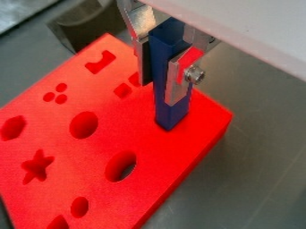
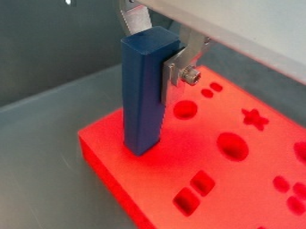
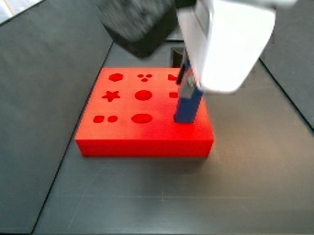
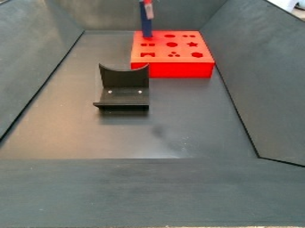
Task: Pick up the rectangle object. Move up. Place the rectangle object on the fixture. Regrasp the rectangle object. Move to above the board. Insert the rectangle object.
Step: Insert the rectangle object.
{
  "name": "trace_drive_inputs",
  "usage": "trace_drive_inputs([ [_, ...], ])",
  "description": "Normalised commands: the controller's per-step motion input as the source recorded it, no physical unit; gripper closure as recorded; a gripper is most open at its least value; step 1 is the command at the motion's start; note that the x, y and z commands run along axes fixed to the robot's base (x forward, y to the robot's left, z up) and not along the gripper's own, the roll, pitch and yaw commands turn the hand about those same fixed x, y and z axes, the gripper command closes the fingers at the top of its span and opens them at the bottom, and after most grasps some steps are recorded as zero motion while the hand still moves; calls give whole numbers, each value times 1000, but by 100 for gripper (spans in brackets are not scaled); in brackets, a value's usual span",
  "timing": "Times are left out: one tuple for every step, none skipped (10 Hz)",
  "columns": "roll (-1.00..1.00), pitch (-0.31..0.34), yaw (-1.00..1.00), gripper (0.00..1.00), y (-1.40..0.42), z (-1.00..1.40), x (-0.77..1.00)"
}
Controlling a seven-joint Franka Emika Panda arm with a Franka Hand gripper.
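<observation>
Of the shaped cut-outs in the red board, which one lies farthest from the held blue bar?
The hexagonal hole in the flat red board, at the corner opposite the upright blue rectangular bar clamped in the gripper; all other holes lie nearer.

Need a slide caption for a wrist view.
Gripper holds the blue rectangle object upright at the red board.

My two wrist cameras sit close, looking steeply down past the gripper [image 1: 167,64] onto the flat bright red slab with shaped holes [image 1: 72,152]. A side view hangs near above that slab [image 3: 141,138]; another looks from far down the dark floor [image 4: 179,125]. All four share the slab.
</observation>
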Motion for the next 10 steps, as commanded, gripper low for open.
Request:
trace_drive_inputs([
  [-99, 47, -117, 100, 174, -429, 120],
  [-63, 0, -14, 100, 103, -111, 71],
  [4, -10, 0, 100, 0, 0, 0],
  [-6, 0, 0, 100, 0, 0, 0],
  [37, 0, 0, 100, 0, -103, 0],
  [91, -63, 0, 100, 6, -260, -63],
  [257, -100, 0, 100, 0, -549, 0],
  [64, 0, 0, 100, 0, -51, 0],
  [0, -7, 0, 100, 0, 0, 0],
  [0, -9, 0, 100, 0, 0, 0],
])
